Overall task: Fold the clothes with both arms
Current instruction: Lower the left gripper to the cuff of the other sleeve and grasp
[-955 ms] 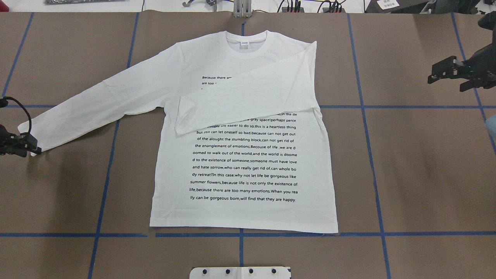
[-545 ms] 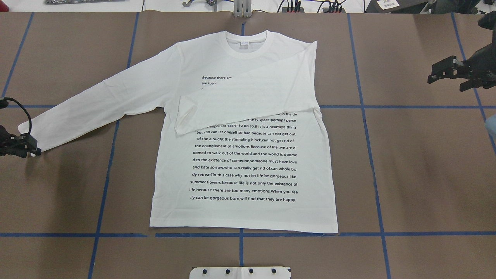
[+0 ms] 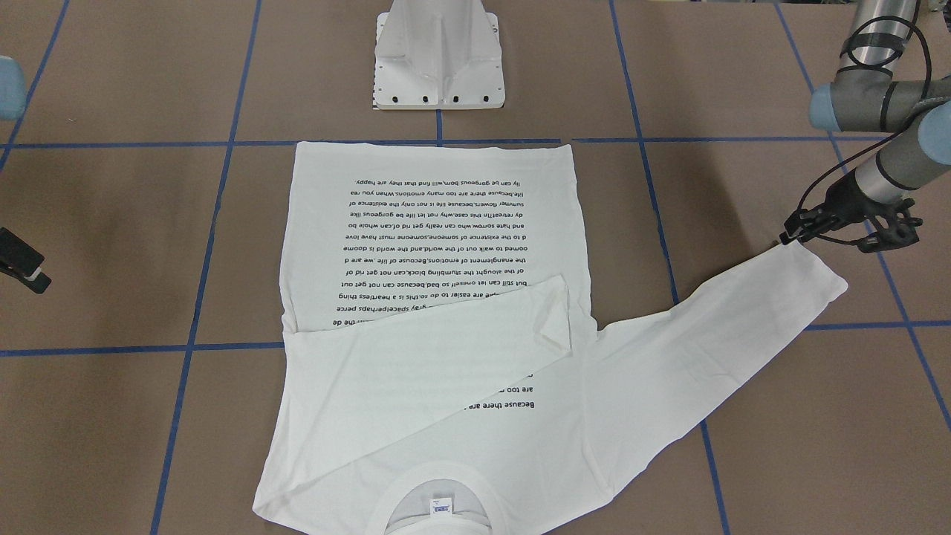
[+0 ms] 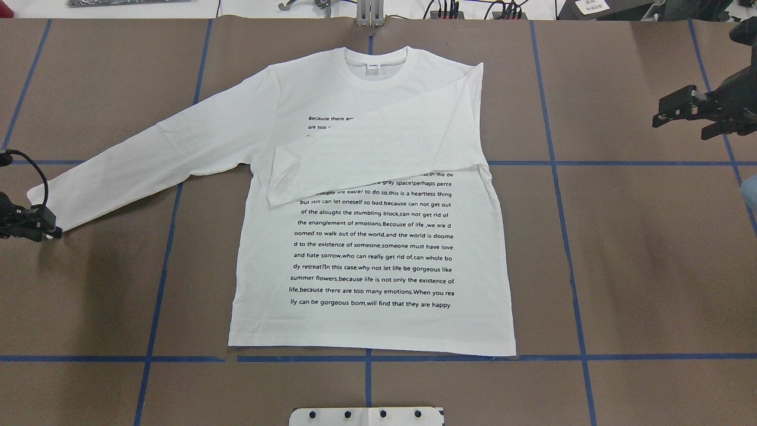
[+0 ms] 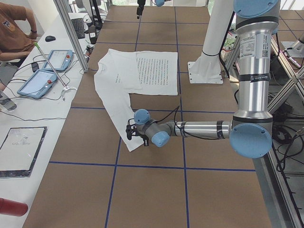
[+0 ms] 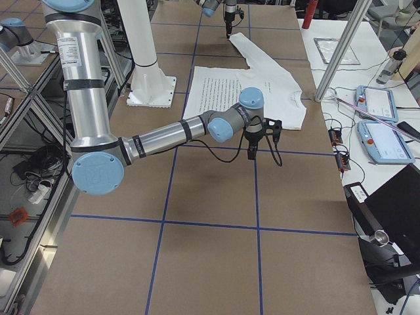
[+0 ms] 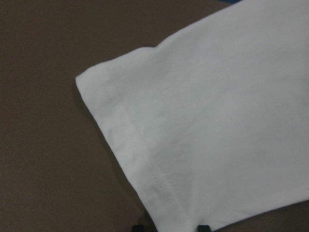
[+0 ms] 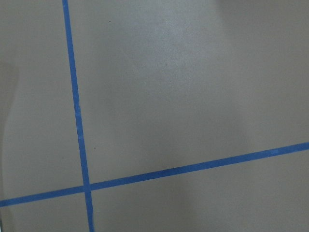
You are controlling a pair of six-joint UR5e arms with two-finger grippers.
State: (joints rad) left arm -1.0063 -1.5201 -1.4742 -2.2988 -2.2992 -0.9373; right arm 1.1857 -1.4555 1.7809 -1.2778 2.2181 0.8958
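**A:** Shirt (image 4: 366, 248) lies flat on the table (image 4: 639, 266), print up. Collar (image 4: 376, 74) is at the edge far from the robot. Folded sleeve (image 4: 378, 148) lies across the chest and hides part of the text. Long sleeve (image 4: 154, 154) runs out toward the robot's left.

**B:** Left gripper (image 3: 786, 238)?

**A:** Low, at the corner of the long sleeve's cuff (image 7: 145, 159). The overhead and front views place it there but do not show the finger gap. The left wrist view does. Two black fingertips (image 7: 137, 226) sit at the bottom edge, parted, with the cuff's hem between them. The cloth there looks flat on the table.

**B:** Right gripper (image 6: 251, 155)?

**A:** Well apart from the shirt, out past the robot's right. The right-end view shows it pointing down, above the table and holding nothing. The overhead view has it at the frame's edge, too dark to read. Its own wrist view shows only brown surface and crossing blue tape (image 8: 77, 121), no fingers. It is fully open.

**B:** Anything else?

**A:** The front view shows the white pedestal (image 3: 438, 59), just beyond the shirt's hem. Only the left-end view shows a person (image 5: 14, 28) seated at the side bench.
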